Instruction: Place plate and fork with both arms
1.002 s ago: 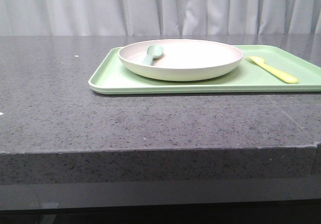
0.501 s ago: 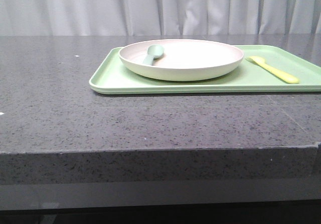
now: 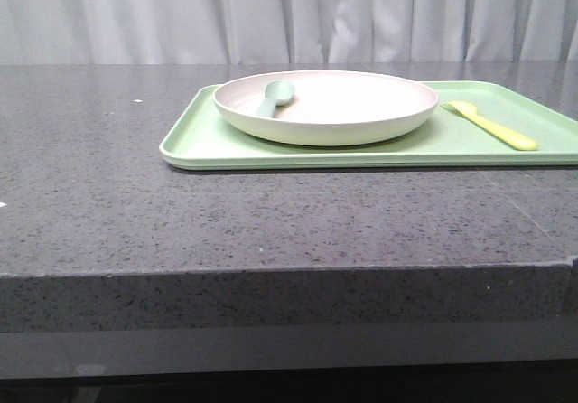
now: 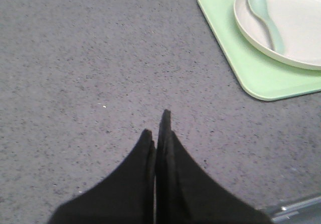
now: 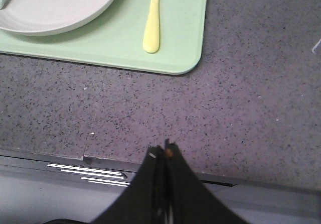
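The plate (image 3: 326, 106) is sitting on the light-green tray (image 3: 208, 141), which is lying on the dark speckled countertop (image 3: 108, 195). A grey-green spoon (image 3: 274, 98) is resting inside the plate, its bowl toward the far rim. The fork (image 3: 490, 125) is lying on the tray just beside the plate, on the plate's right in the front view, not touching it.

In the left wrist view, the left gripper (image 4: 157, 128) is hanging over bare countertop with its fingers pressed together and holding nothing; the tray corner (image 4: 261, 86) and the plate (image 4: 296, 28) are lying well apart from it.

In the right wrist view, the right gripper (image 5: 163, 151) is hovering near the counter's edge, fingers likewise together and empty. The fork (image 5: 152, 18) is lying on the tray well beyond the fingertips, its handle end pointing back toward the gripper.
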You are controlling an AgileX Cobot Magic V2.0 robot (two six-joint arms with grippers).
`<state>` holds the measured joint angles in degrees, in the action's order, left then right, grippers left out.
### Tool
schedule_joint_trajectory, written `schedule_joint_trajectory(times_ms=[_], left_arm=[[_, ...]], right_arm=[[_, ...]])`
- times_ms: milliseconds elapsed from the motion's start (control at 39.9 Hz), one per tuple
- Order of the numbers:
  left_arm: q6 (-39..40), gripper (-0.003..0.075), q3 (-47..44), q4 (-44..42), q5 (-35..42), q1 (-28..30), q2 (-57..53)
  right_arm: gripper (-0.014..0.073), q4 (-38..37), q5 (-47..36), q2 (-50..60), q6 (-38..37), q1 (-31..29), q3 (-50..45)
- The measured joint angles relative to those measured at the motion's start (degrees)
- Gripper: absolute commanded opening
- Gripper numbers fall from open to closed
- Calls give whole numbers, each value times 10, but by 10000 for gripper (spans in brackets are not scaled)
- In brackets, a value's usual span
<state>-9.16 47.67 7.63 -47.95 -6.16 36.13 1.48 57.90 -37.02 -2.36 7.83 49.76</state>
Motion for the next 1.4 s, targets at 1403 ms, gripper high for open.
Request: schedule_joint_trajectory(times_ms=[1403], left_arm=[[44, -18, -480, 10, 409, 81, -365]], right_arm=[[-68, 0, 2, 0, 0, 0, 0]])
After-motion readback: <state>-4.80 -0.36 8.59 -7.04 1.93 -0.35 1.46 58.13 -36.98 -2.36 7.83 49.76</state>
